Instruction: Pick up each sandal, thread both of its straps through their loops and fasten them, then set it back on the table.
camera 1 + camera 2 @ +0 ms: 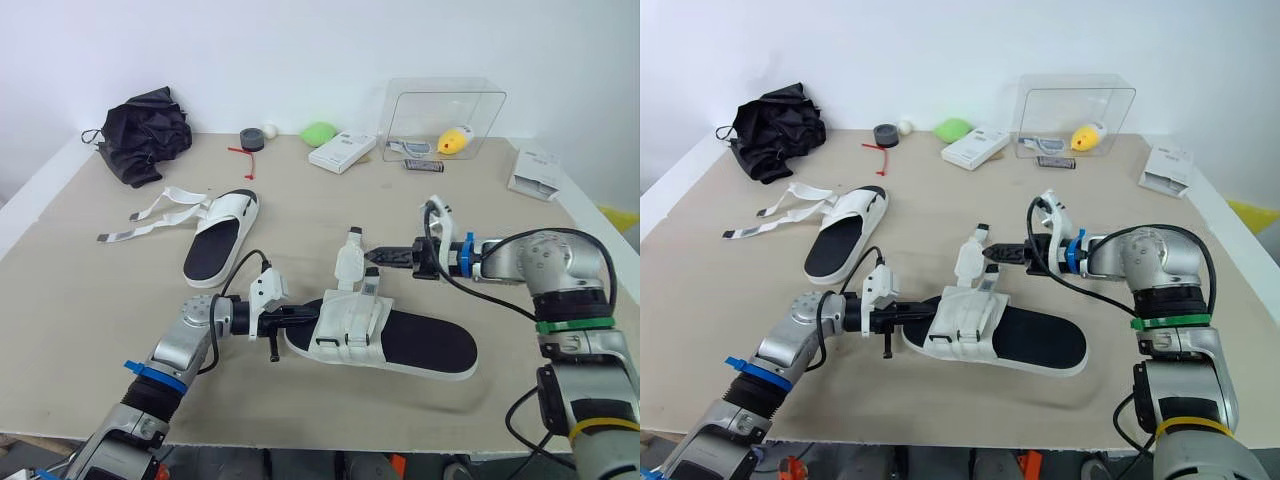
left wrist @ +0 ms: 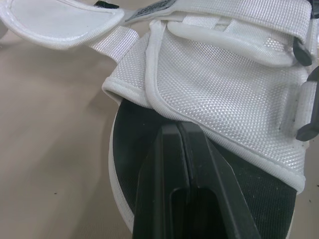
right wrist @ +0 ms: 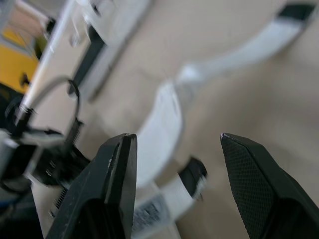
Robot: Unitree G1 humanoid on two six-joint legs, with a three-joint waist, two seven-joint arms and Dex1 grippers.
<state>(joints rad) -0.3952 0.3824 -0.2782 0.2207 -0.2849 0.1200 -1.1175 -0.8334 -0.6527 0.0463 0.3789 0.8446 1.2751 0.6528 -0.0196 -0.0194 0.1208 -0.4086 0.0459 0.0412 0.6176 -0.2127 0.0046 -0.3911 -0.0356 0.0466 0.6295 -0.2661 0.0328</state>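
The near sandal (image 1: 420,345), white with a black footbed, lies flat on the table at the front centre. One of its straps (image 1: 350,262) stands up loose above the upper. My left gripper (image 1: 298,316) is shut, its tips against the open end of the sandal's upper, over the footbed (image 2: 134,149). My right gripper (image 1: 378,257) is open, its tips just right of the upright strap, and nothing is held between the fingers (image 3: 117,169). A second sandal (image 1: 220,235) lies at the left rear with its straps (image 1: 150,215) spread loose on the table.
Along the back edge are a black bundle of fabric (image 1: 148,130), a tape roll (image 1: 252,138), a green object (image 1: 320,132), a white box (image 1: 342,152) and a clear box (image 1: 445,105) holding a yellow item. A white packet (image 1: 535,172) lies at the far right.
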